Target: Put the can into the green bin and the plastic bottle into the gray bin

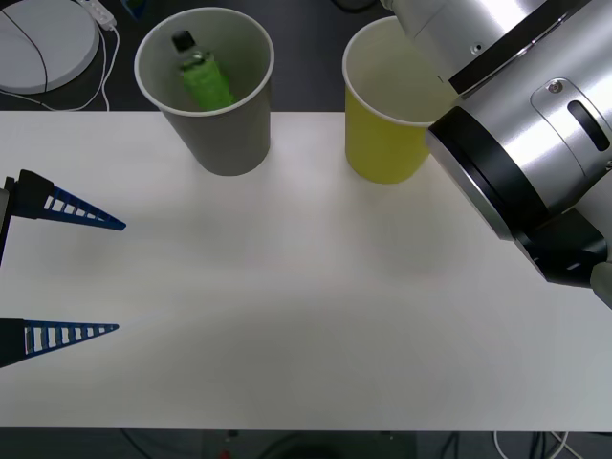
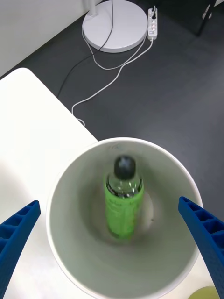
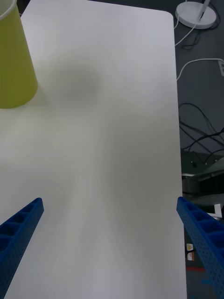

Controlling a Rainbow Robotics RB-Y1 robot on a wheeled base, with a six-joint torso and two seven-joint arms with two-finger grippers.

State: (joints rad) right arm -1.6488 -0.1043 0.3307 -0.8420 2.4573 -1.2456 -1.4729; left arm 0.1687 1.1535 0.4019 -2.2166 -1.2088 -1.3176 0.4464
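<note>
Hovering wide open and empty over the gray bin (image 2: 122,219), the right claw (image 2: 112,238) could clip its rim withdrawing and tip it; the plastic bottle (image 2: 122,203) lies inside.

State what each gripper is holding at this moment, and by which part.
Nothing is held. The right gripper is open above the gray bin, the plastic bottle lying loose inside. The left gripper is open over bare table.
</note>
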